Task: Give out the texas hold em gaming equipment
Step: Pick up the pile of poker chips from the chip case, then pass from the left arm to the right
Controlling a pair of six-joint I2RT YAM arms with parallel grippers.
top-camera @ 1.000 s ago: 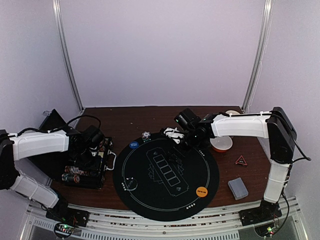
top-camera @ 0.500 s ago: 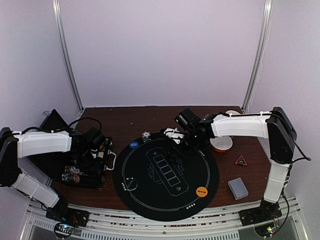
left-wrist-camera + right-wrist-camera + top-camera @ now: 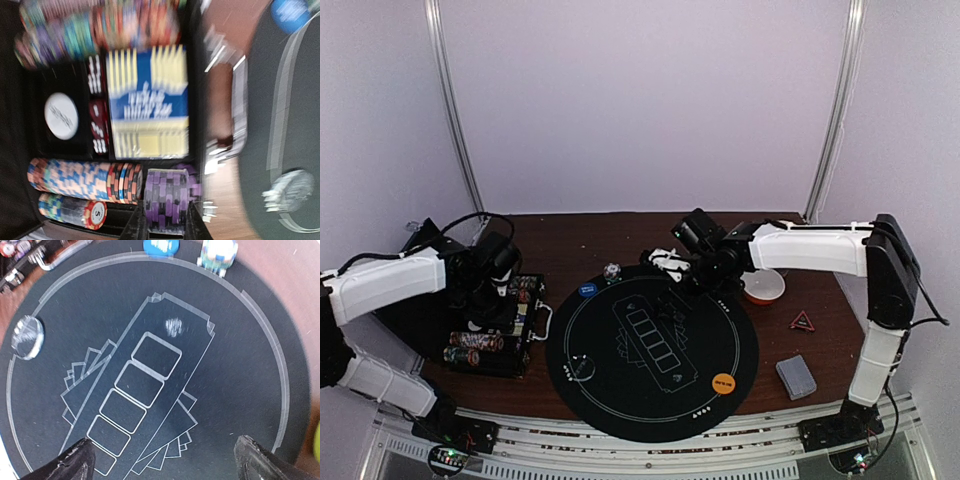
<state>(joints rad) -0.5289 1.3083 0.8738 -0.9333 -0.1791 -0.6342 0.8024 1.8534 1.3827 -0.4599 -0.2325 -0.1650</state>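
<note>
At the bottom of the left wrist view, the left gripper (image 3: 167,226) holds a purple chip stack (image 3: 170,192) just above the black chip case (image 3: 60,80). A chip (image 3: 96,215) at lower left reads "5". The print on the blue-and-yellow box (image 3: 148,102) is blurred. The right gripper (image 3: 165,460) gapes wide and empty above the round mat (image 3: 240,365). Overhead, the blue disc (image 3: 587,290) lies left of centre, with the orange disc (image 3: 723,382) and grey card deck (image 3: 795,376) at lower right.

a "5" can be read on one red-edged chip (image 3: 96,214); other print is too blurred.
</note>
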